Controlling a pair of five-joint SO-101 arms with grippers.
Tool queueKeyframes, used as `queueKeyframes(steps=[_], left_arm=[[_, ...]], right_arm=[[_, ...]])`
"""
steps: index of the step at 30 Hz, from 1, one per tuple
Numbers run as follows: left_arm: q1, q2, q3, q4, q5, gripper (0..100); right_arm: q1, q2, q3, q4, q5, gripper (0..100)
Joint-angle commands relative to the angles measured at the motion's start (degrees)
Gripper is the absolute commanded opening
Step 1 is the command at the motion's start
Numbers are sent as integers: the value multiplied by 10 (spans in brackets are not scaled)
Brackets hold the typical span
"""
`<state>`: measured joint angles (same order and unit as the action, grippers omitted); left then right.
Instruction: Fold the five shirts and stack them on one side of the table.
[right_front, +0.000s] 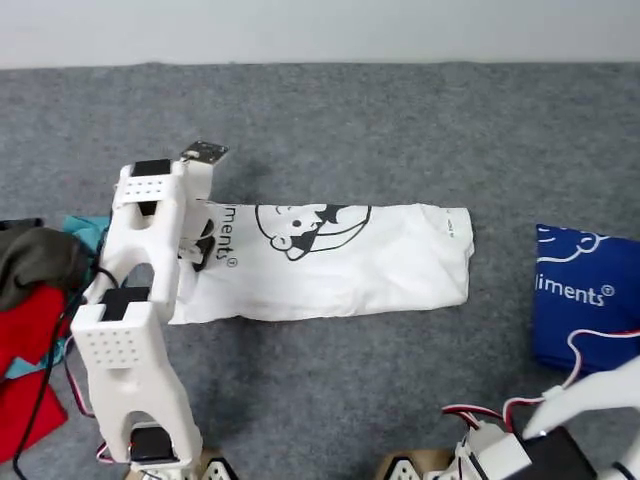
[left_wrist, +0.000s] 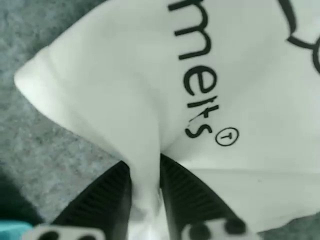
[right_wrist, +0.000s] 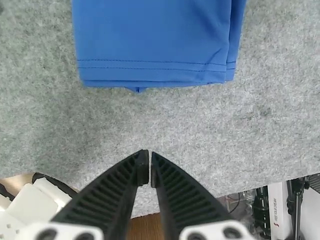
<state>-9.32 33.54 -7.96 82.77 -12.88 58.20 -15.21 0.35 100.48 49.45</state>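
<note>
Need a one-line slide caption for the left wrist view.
Left gripper pinching a fold of the white shirt over the grey mat.

Grey felt mat (right_front: 330, 390) covers the table top, evenly lit. 1 plain pale wall (right_front: 320, 30) borders its far edge. Bare wood (right_wrist: 142, 227) shows at the near edge.

Garment count on the grey felt surface (right_front: 400, 130): five.
- One white printed shirt (right_front: 340, 260), laid flat.
- One folded blue shirt (right_front: 585, 300), right of the white printed shirt.
- Three crumpled garments left of it: one red garment (right_front: 25, 350), one dark grey garment (right_front: 35, 255), one teal garment (right_front: 90, 232).

White robot arms: two, left arm (right_front: 130, 340) and right arm (right_front: 600, 392).
</note>
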Motion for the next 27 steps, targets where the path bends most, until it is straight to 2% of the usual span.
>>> queueKeyframes(steps=[1, 5, 10, 15, 20, 27], left_arm=[[-47, -55, -16, 9, -3, 13], [-54, -92, -16, 44, -22, 13], [-30, -148, -16, 77, -26, 13], [18, -209, -16, 111, -25, 13], [70, -241, -15, 141, 10, 13], [132, -268, -16, 152, 15, 13]], right_arm=[[6, -28, -25, 22, 2, 19], [6, -28, -25, 22, 2, 19], [6, -28, -25, 22, 2, 19], [6, -28, -25, 22, 2, 19], [6, -28, -25, 22, 1, 19], [6, -28, -25, 22, 1, 19]])
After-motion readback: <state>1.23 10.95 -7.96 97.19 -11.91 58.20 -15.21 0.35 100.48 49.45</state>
